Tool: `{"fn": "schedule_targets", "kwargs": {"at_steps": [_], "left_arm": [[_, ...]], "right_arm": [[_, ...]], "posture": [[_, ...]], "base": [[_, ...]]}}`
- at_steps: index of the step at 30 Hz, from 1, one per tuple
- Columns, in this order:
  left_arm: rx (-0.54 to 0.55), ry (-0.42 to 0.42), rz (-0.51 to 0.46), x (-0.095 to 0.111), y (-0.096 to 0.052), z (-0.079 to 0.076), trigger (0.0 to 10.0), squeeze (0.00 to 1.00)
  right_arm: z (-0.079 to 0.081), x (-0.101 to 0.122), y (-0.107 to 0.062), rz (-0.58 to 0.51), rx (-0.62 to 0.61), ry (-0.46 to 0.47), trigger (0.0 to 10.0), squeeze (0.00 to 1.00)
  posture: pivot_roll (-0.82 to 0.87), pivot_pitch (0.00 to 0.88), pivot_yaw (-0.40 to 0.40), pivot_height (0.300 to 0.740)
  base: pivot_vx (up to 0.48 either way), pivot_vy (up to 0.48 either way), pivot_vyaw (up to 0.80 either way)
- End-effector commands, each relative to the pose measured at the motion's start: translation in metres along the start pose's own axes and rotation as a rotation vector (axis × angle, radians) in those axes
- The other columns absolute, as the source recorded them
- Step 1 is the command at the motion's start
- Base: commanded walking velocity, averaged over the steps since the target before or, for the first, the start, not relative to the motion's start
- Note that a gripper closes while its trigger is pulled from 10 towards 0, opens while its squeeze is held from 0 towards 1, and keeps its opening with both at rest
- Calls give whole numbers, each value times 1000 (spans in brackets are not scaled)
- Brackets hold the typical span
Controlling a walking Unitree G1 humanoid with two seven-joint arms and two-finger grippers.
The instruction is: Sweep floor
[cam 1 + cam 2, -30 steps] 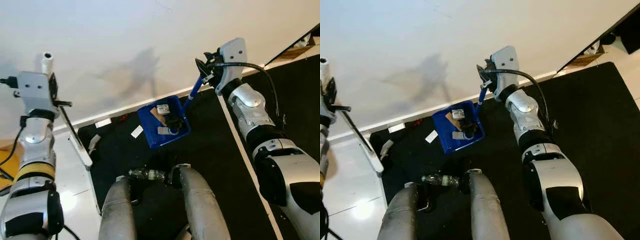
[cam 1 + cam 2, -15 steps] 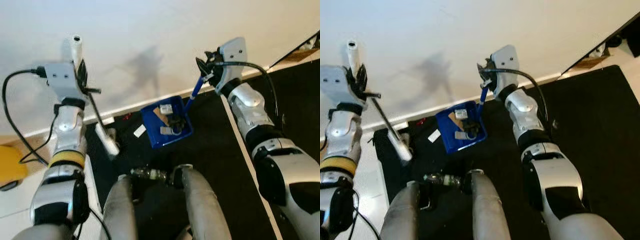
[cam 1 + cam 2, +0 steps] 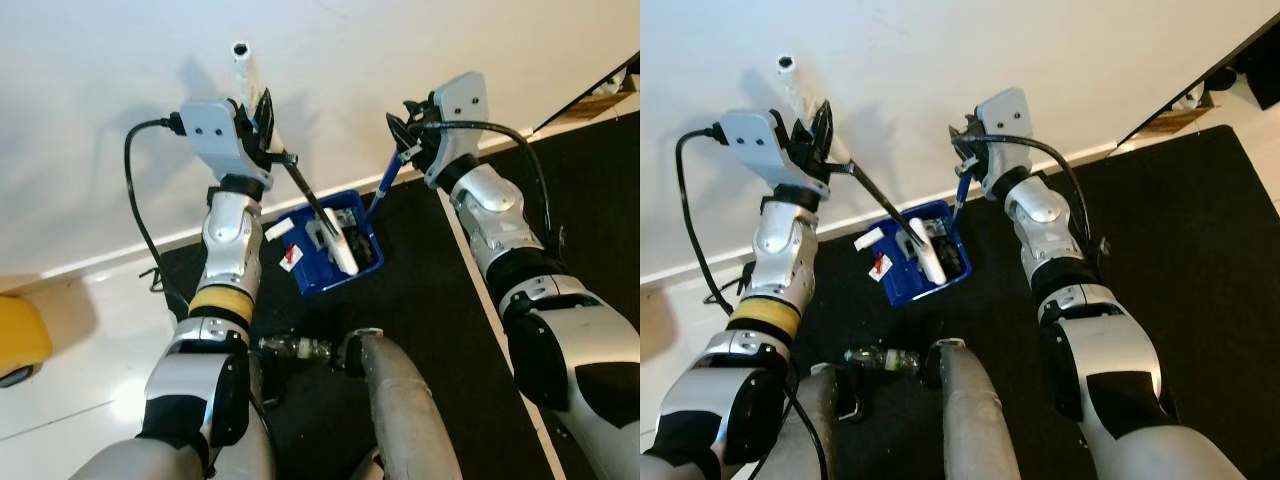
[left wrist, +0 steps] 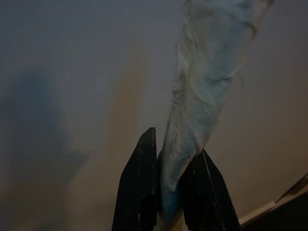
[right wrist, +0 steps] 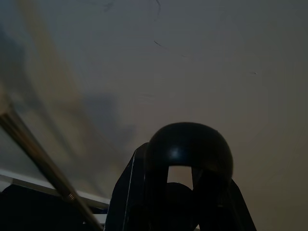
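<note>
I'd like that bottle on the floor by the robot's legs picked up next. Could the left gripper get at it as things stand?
Probably not yet. The left gripper is shut on the broom handle, raised near the wall, with the broom head in the blue dustpan. The bottle lies low between the robot's legs, so the broom must go first.

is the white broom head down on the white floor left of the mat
No, the white broom head sits over the blue dustpan on the black mat, held by the left claw.

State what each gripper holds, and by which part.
Left gripper: broom, by its handle's white upper end. Right gripper: blue dustpan, by the top of its handle.
</note>
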State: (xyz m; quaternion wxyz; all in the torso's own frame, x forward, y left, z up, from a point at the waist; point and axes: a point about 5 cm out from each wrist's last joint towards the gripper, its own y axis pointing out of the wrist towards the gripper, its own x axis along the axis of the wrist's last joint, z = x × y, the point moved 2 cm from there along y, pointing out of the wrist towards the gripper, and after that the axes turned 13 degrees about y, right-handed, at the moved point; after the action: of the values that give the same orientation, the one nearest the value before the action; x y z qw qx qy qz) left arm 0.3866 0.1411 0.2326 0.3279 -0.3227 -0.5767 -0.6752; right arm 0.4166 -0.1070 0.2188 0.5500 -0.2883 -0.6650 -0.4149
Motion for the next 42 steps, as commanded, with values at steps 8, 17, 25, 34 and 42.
{"fn": "schedule_targets", "kwargs": {"at_steps": [8,17,25,34,42], "left_arm": [[-73,209,-110,47,-20,64,10000,0],[-98,391,49,31,-64,107,10000,0],[15,327,185,-23,-75,85,10000,0],[93,182,251,-43,-52,54,10000,0],[133,29,148,-25,-10,20,10000,0]], "right_arm": [[8,-32,-10,114,9,42,10000,0],[9,-32,-9,116,14,46,10000,0],[10,-29,-7,111,26,40,10000,0],[10,-29,-8,108,34,35,10000,0],[9,-28,-9,97,24,39,10000,0]], "posture": [[3,422,-93,740],[-5,435,-103,740],[-69,467,-127,740],[-124,489,-122,740],[-145,485,-110,740]], "base": [[0,0,0],[0,0,0],[0,0,0],[0,0,0],[0,0,0]]}}
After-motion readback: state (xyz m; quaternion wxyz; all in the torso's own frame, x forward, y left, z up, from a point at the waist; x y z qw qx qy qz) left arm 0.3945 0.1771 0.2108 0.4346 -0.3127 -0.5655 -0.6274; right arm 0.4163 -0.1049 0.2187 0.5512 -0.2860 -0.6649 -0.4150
